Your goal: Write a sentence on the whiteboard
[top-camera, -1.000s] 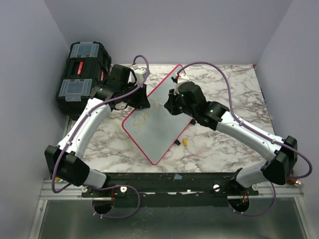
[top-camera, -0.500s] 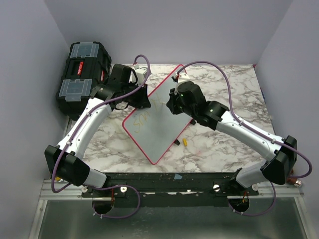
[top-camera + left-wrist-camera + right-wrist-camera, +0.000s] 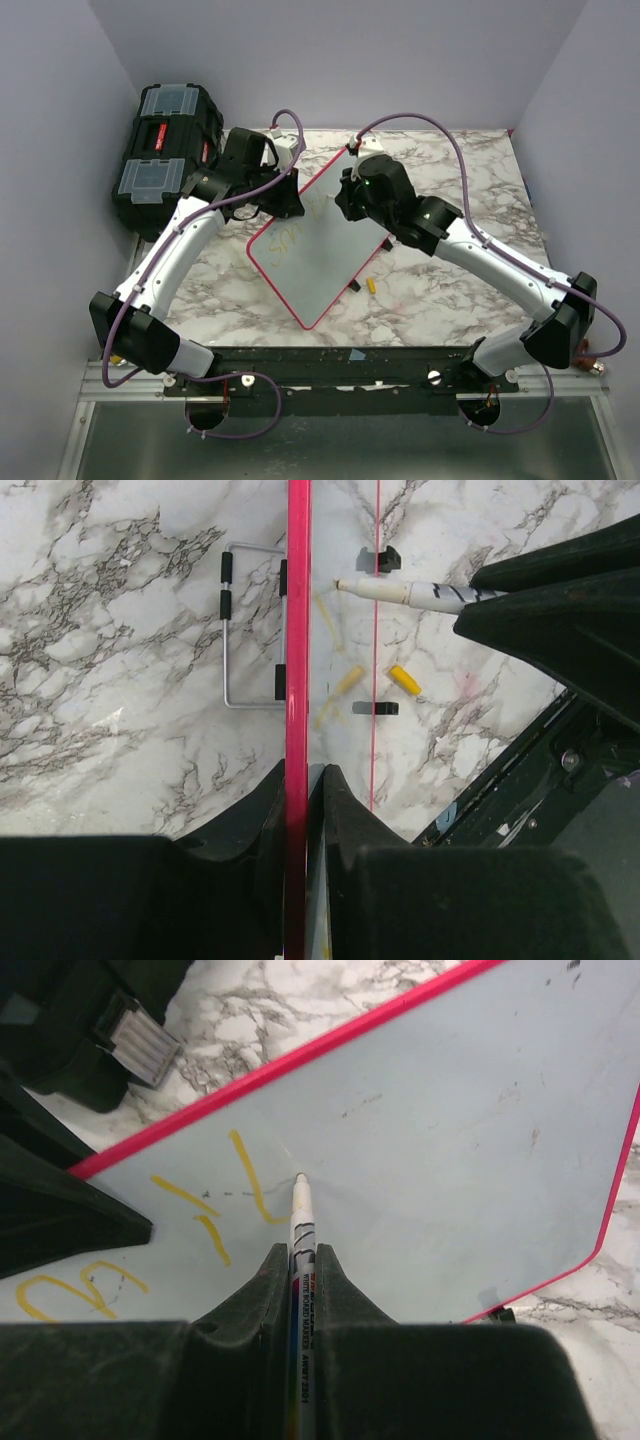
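The whiteboard (image 3: 315,255), white with a thin pink-red frame, stands tilted on the marble table. My left gripper (image 3: 288,203) is shut on its upper left edge; in the left wrist view the pink frame (image 3: 297,630) runs between the jaws of that gripper (image 3: 303,772). My right gripper (image 3: 300,1252) is shut on a white marker (image 3: 303,1222), whose tip touches the board (image 3: 460,1110) just right of the yellow strokes of the sentence (image 3: 245,1175). More yellow letters (image 3: 287,238) show near the board's left edge. The marker (image 3: 405,592) also shows from the left wrist.
A black toolbox (image 3: 165,150) sits at the back left, close behind my left arm. A small yellow cap (image 3: 372,286) lies on the table by the board's lower right edge. A wire stand (image 3: 228,630) with black clips lies behind the board. Walls close in on three sides.
My right gripper has shifted slightly toward the back of the board with the marker. The left gripper and the whiteboard have stayed put.
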{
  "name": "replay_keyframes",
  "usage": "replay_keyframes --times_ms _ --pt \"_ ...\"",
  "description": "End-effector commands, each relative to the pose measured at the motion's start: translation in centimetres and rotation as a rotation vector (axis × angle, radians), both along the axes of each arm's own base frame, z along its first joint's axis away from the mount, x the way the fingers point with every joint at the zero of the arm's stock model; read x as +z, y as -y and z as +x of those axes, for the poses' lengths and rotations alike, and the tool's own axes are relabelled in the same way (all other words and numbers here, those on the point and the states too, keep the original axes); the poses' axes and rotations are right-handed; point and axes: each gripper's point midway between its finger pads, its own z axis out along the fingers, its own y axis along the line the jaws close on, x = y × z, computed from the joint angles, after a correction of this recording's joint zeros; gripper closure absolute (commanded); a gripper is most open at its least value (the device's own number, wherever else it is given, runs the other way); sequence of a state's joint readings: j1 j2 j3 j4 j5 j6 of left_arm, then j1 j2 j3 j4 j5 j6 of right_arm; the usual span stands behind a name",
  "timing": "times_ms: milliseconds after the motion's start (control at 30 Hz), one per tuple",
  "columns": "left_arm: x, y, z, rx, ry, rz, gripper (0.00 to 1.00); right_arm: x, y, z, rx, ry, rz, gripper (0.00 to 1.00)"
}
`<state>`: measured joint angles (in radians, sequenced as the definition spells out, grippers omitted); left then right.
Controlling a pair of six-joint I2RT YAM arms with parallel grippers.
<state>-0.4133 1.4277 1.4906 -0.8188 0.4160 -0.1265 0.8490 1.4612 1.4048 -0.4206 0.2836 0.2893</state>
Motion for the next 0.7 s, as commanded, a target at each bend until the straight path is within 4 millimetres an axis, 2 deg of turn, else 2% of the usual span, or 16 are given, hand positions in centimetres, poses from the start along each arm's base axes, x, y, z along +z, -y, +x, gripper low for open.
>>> replay_keyframes --times_ms 0,167,400,667 --pt "1.7 -0.9 1.8 0.009 0.133 0.061 1.00 3.2 0.6 0.6 -0.036 0.049 0.021 1.00" --pt "1.7 -0.9 1.6 0.012 0.130 0.059 1.00 5.2 2.1 -0.3 -0.070 0.063 0.055 0.99" --pt "1.5 -1.2 1.0 0.015 0.128 0.058 1.00 4.4 3.3 -1.2 -0.088 0.054 0.066 0.99" --pt "1.0 -1.3 0.7 0.007 0.122 0.066 1.00 3.8 3.1 -1.3 -0.083 0.030 0.111 0.99"
